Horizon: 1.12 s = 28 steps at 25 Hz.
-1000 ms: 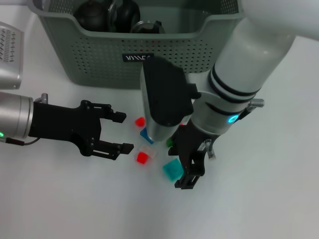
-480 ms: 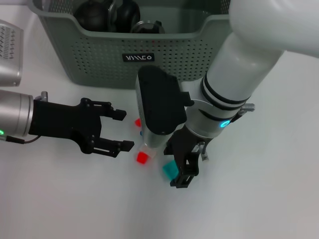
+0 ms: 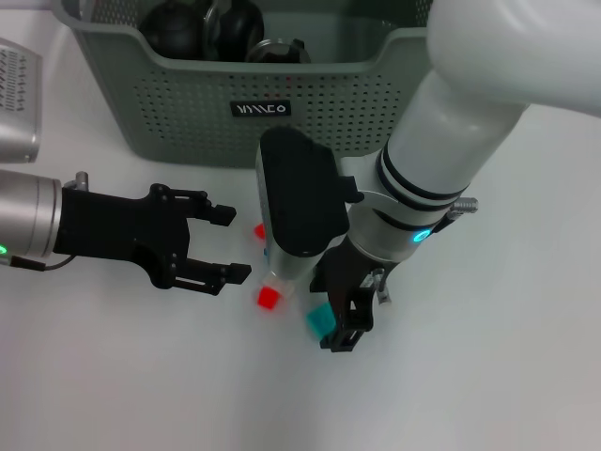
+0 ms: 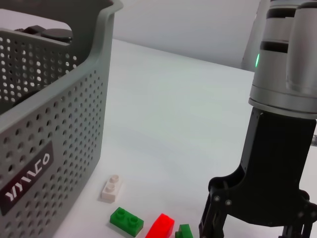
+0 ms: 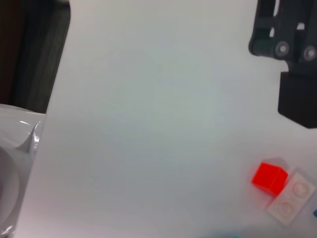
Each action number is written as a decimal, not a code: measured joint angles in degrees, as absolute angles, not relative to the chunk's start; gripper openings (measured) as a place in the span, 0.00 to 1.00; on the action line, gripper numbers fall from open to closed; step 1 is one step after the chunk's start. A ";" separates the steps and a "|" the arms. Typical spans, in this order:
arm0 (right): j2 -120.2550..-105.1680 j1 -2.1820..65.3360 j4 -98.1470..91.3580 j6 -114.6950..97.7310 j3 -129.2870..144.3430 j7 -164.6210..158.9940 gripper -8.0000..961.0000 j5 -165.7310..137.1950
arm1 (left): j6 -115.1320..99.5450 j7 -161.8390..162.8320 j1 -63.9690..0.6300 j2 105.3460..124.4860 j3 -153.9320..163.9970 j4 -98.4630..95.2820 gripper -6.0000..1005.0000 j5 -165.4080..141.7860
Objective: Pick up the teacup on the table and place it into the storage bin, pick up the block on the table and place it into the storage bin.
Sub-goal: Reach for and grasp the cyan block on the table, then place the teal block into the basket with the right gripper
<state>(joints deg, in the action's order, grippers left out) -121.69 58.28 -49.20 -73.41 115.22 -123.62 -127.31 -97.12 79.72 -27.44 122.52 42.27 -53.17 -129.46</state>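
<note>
One storage bin (image 3: 188, 103) stands on the table. Two grippers show, the left gripper (image 3: 223, 246) and the right gripper (image 3: 346, 319). Loose blocks: three red, one teal, one white, two green.

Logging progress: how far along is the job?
Done: dark items already lie in the storage bin; a teacup among them cannot be confirmed. In hand: right gripper is down at the teal block. Left: blocks, including the red blocks, remain on the table; left gripper hovers open.

Grey-green perforated storage bin (image 3: 235, 103) upright; teal block (image 3: 320, 320) on table before it.
</note>
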 joint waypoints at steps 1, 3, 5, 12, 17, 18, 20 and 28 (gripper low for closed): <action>-121.69 58.28 -49.20 -73.32 115.28 -123.67 0.77 -127.30 | -97.11 79.72 -27.41 122.52 42.27 -53.17 0.79 -129.46; -121.68 58.27 -49.16 -73.26 115.41 -123.70 0.76 -127.29 | -97.11 79.72 -27.34 122.52 42.27 -53.17 0.79 -129.46; -121.67 58.28 -49.14 -73.22 115.46 -123.79 0.76 -127.27 | -97.08 79.69 -27.28 122.52 42.27 -53.17 0.79 -129.46; -121.63 58.54 -49.52 -73.12 116.62 -124.66 0.49 -127.22 | -97.01 79.43 -27.16 122.52 42.26 -53.11 0.79 -129.46; -121.17 58.44 -51.38 -73.95 116.36 -126.35 0.44 -127.26 | -97.02 79.52 -27.15 122.37 42.19 -53.08 0.79 -129.46; -121.01 58.21 -52.14 -74.58 116.00 -126.70 0.44 -127.28 | -97.02 79.58 -27.15 122.32 42.19 -53.08 0.79 -129.47; -120.70 57.65 -53.64 -76.53 114.11 -127.36 0.44 -127.48 | -97.02 79.72 -27.05 122.13 42.18 -53.08 0.79 -129.53; -120.21 51.79 -68.75 -93.87 91.83 -128.09 0.44 -133.80 | -97.67 79.89 -26.36 121.70 40.71 -53.76 0.79 -129.91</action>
<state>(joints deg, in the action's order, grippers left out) -120.21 51.79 -68.75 -93.87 91.83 -128.09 -133.80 -97.67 79.89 -26.36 121.70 40.71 -53.76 -129.91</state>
